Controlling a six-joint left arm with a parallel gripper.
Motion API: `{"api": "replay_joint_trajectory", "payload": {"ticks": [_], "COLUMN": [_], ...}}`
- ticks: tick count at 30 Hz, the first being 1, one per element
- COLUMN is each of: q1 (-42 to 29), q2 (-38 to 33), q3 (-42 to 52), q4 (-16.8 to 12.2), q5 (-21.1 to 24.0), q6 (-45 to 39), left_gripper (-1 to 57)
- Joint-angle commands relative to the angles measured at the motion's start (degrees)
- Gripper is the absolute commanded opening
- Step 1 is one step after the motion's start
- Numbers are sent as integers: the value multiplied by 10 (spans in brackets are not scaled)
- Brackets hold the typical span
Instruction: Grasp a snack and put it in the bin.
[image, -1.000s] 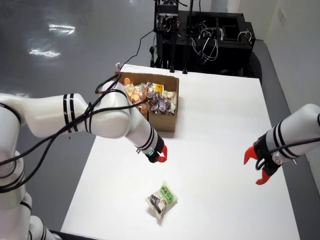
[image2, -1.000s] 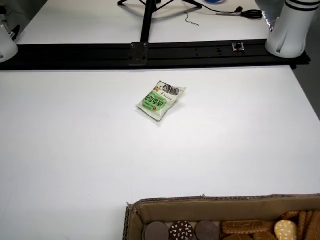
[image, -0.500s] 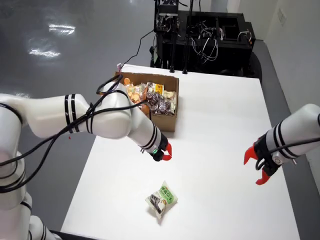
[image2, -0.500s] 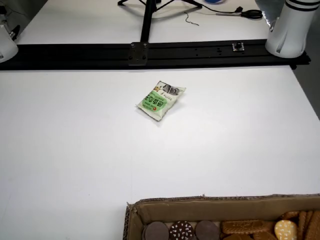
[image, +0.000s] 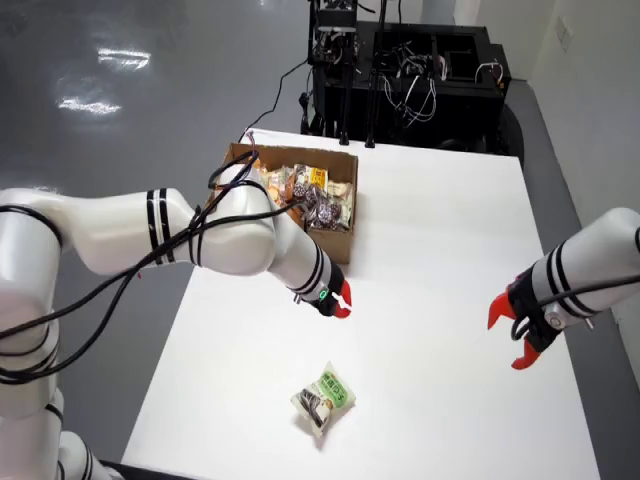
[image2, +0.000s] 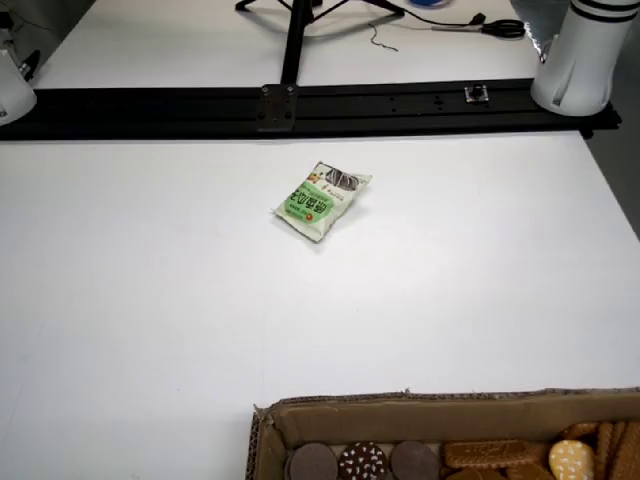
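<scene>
A green and white snack packet (image: 325, 400) lies alone on the white table (image: 450, 260) near its front edge in the view from above. The low view across the table shows the same packet (image2: 321, 200). An open cardboard box (image: 330, 245) of mixed snacks stands at the back left, and its near wall (image2: 450, 408) fills the bottom of the low view. My working gripper (image: 342, 303), on the white left arm, hovers between box and packet. Its red fingertips are slightly apart and hold nothing. It does not show in the low view.
A second white arm with an open red-tipped gripper (image: 515, 335) hangs still over the table's right side. Black equipment racks (image: 400, 70) with cables stand behind the table. A black rail (image2: 300, 100) and white arm bases (image2: 585, 55) line the far edge in the low view.
My gripper has moved right, toward the box's front right corner and further over the open table. The packet and the right arm have not moved.
</scene>
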Motion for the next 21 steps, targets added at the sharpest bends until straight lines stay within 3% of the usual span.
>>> {"api": "replay_joint_trajectory", "payload": {"ticks": [1, 15, 21], "q1": [10, 26, 28], "q2": [12, 62, 96], "q3": [-1, -45, -65], "q4": [3, 42, 57], "q5": [-1, 72, 101], "q6": [-93, -366, -458], "left_gripper": [84, 395, 468]}}
